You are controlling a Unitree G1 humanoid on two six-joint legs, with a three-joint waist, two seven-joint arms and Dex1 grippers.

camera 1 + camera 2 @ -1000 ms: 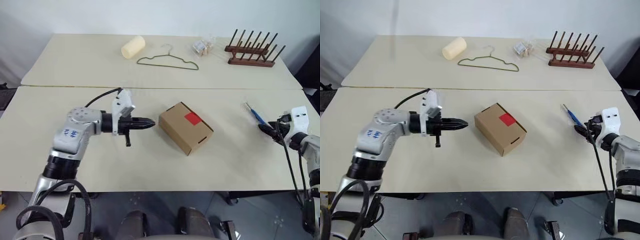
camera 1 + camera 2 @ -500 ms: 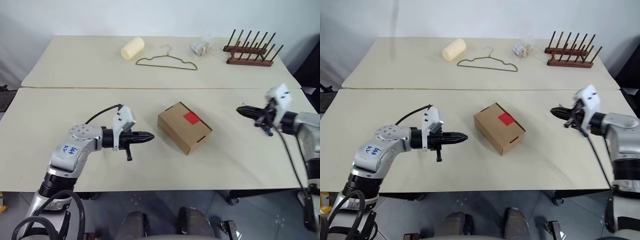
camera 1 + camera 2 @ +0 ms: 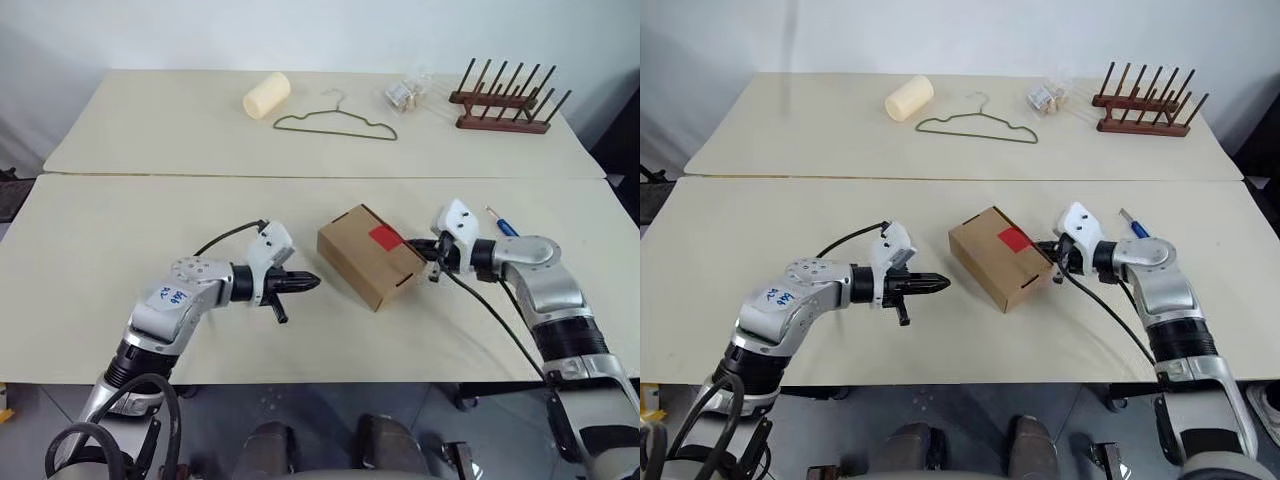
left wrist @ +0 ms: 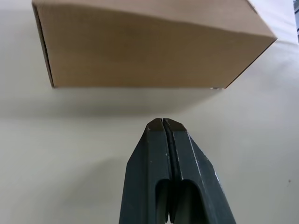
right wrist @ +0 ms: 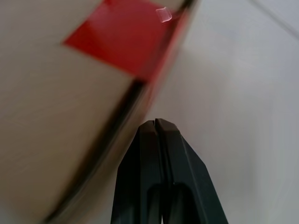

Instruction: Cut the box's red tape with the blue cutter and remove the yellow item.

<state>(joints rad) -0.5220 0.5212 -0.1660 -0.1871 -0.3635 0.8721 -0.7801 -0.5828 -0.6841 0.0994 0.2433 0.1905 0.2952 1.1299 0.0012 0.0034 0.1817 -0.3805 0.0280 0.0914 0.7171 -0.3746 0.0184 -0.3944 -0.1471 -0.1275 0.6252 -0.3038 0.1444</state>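
In the right wrist view the box (image 5: pixel 56 140) and its red tape (image 5: pixel 121 35) are smeared by blur and run off the frame edges. The blue cutter (image 3: pixel 503 224) is partly hidden behind the right arm. The packet (image 3: pixel 402 93) beside the wooden rack (image 3: pixel 503 100) is too small to identify.

Soft, even light falls from overhead across the cream tables (image 3: pixel 120 230), bright without glare. Shadows are faint: the box (image 3: pixel 365 255) casts a pale one on the tabletop, seen as a broad grey band beneath it in the left wrist view. That view is sharp. In the right wrist view, the red tape (image 5: pixel 124 35) and the box edge are smeared by blur. The head views are crisp.
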